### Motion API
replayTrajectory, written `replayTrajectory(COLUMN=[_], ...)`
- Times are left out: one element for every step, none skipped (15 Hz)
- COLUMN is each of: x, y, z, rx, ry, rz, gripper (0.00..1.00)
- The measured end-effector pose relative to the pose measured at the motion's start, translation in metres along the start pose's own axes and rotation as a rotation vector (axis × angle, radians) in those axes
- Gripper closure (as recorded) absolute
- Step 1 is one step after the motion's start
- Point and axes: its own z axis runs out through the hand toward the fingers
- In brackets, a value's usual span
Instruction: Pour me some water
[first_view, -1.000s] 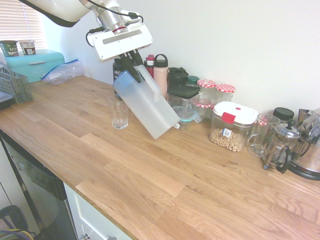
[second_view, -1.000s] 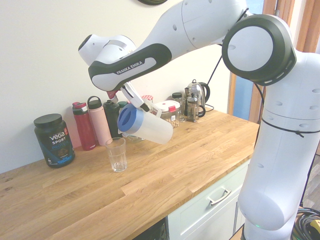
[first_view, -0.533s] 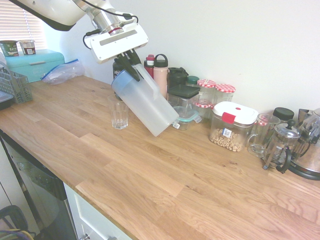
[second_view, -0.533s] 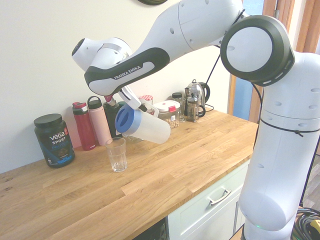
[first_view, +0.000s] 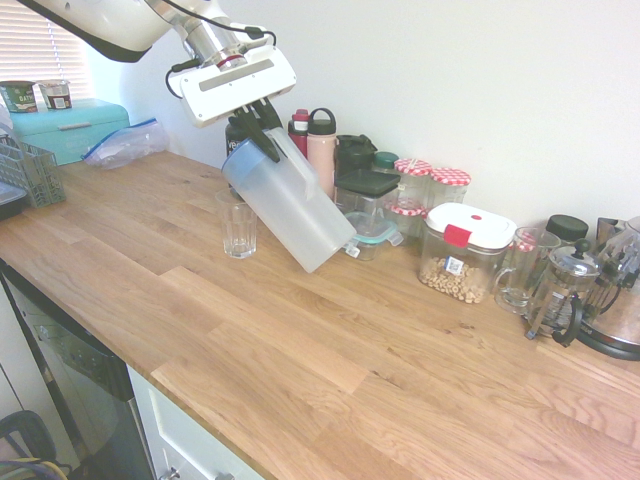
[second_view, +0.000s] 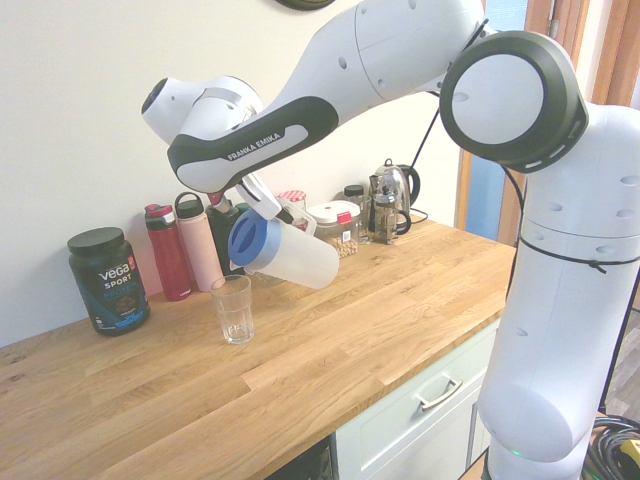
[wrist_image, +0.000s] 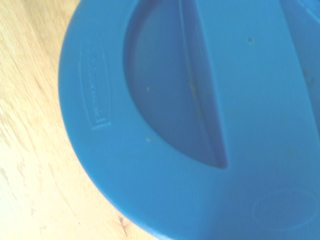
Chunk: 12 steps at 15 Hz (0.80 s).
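I find two-finger gripper (first_view: 264, 133) shut on handle of frosted plastic pitcher with blue lid (first_view: 291, 204), tilted beside clear ridged drinking glass (first_view: 239, 230). Embossed lid lettering legible as raised marks only in wrist view.

We see a tub (second_view: 108, 282), then a red bottle (second_view: 168, 254) and a pink bottle (second_view: 200, 245) side by side along the wall. In the first exterior view we have two cups (first_view: 38, 96) on a teal box (first_view: 72, 132), a bag (first_view: 126, 143) beside it, and a rack (first_view: 32, 172). We also spot a cereal box (first_view: 463, 252) near a French press (first_view: 562, 292).
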Motion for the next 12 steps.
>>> replayTrajectory(x=[-0.002,-0.005,-0.009,-0.014,-0.021,-0.031,-0.041,-0.052,-0.061,-0.067,-0.071,-0.074], y=[0.003,0.009,0.017,0.028,0.040,0.055,0.071,0.087,0.101,0.114,0.126,0.141], z=[-0.002,-0.007,-0.014,-0.022,-0.031,-0.041,-0.051,-0.057,-0.060,-0.057,-0.049,-0.038], rx=[0.006,0.020,0.044,0.079,0.120,0.161,0.201,0.239,0.279,0.316,0.349,0.379], ry=[0.008,0.023,0.045,0.073,0.104,0.135,0.165,0.195,0.219,0.233,0.238,0.240], rz=[0.009,0.024,0.048,0.079,0.114,0.150,0.189,0.231,0.275,0.320,0.366,0.416], gripper=[1.00,1.00,1.00,1.00,1.00,1.00,1.00,1.00,1.00,1.00,1.00,1.00])
